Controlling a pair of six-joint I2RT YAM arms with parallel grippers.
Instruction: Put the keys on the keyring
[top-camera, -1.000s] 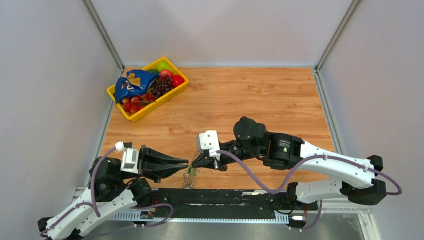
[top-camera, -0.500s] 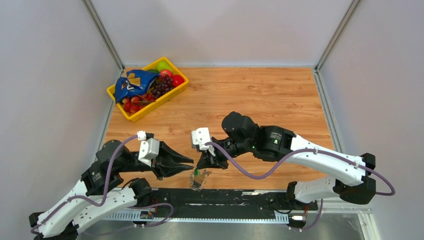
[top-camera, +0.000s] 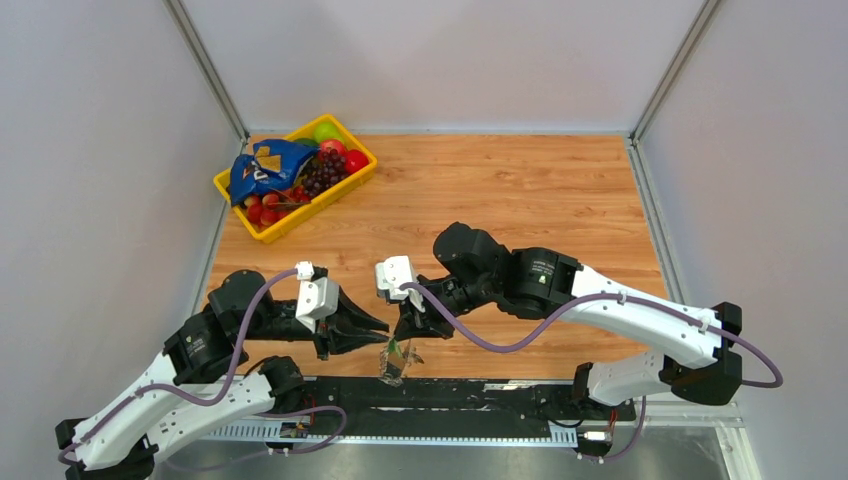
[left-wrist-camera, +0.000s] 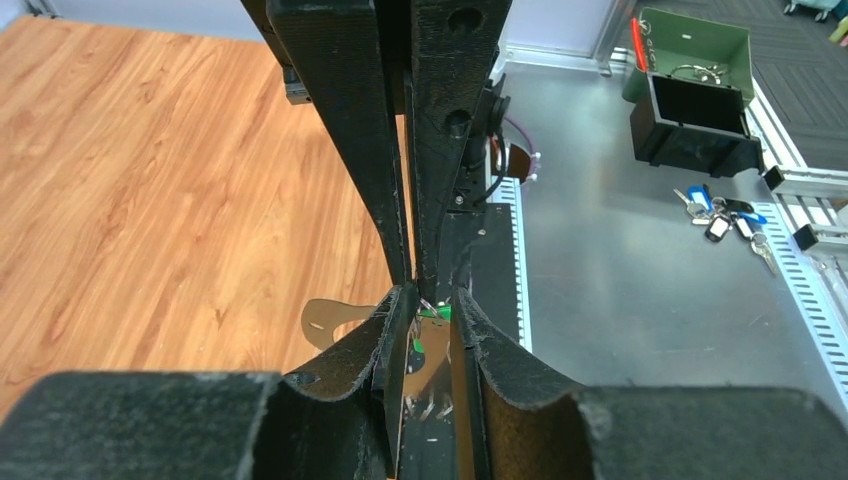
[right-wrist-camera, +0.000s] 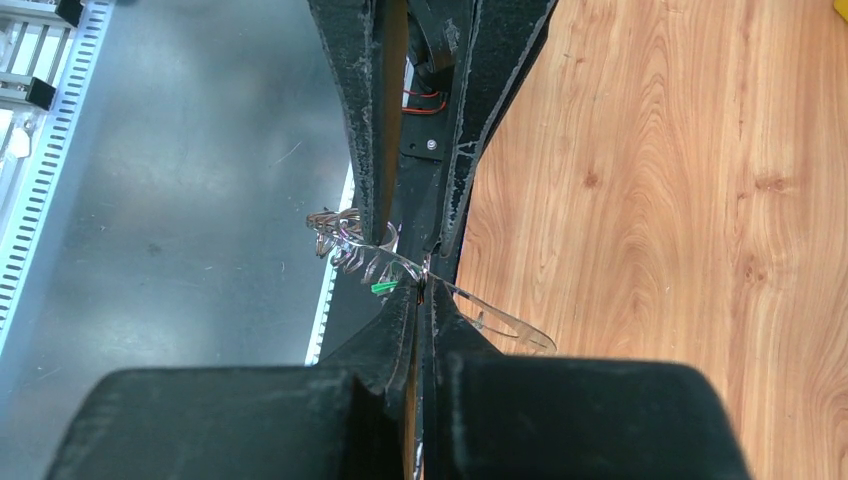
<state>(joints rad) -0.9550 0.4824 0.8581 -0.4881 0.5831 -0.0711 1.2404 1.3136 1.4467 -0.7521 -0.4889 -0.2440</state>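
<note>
The keyring (right-wrist-camera: 480, 318), a flat grey band trimmed with silvery chain, hangs where the two grippers meet, over the near edge of the worktop (top-camera: 520, 190). The right gripper (top-camera: 404, 333) has its fingers pressed together on the band, which sticks out to either side of its tips. A green key piece (right-wrist-camera: 382, 287) sits on the ring just beside those tips. The left gripper (top-camera: 383, 328) faces the right one tip to tip. Its fingers (left-wrist-camera: 480, 350) stand slightly apart with the band and the green piece between them, but whether they clamp the band cannot be told. Directly below both grippers runs the black base rail (top-camera: 500, 395). A yellow basket (top-camera: 310, 212) of fruit sits well beyond the left gripper, at the worktop's far left, apart from both arms.
</note>
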